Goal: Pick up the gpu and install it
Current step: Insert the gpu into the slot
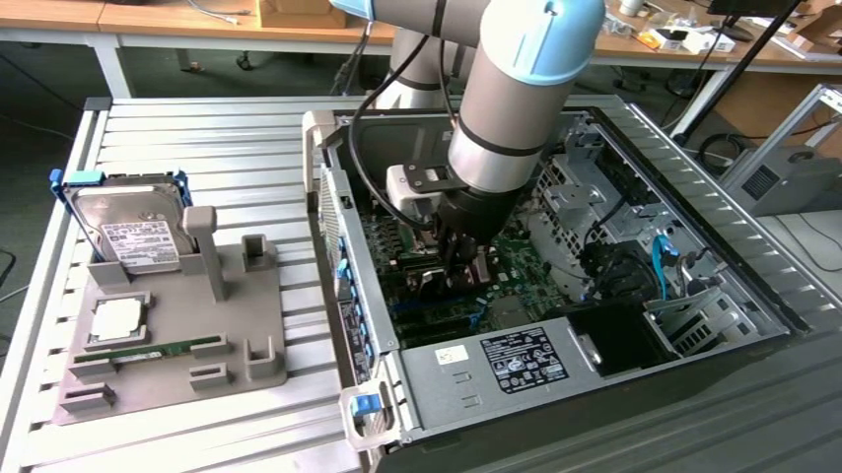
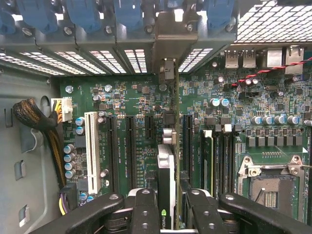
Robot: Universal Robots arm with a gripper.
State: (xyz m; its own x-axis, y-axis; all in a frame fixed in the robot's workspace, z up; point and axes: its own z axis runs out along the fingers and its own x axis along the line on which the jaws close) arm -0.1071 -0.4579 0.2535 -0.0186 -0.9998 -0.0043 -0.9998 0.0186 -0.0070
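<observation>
Gripper (image 2: 171,208) clamped on the gpu (image 2: 165,163), fingers (image 2: 146,207) on both faces. I see the card standing on edge over the motherboard (image 2: 126,97), in line with the expansion slots, inside the open case (image 1: 684,168). Hard drive (image 1: 132,236) leans in the gray tray (image 1: 250,345) outside

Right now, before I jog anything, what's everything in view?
gpu: one, dark and silver, edge-on above the motherboard slots
motherboard: one, green, inside the case
case: one, black and silver, open, the exterior view's right
holder: one, grey, the exterior view's left
hard drive: one, silver, white label, upright on the holder
memory stick: one, green, flat on the holder
table: one, silver slats
arm: one, grey and blue, reaching into the case
tool: one, black, shut on the gpu
</observation>
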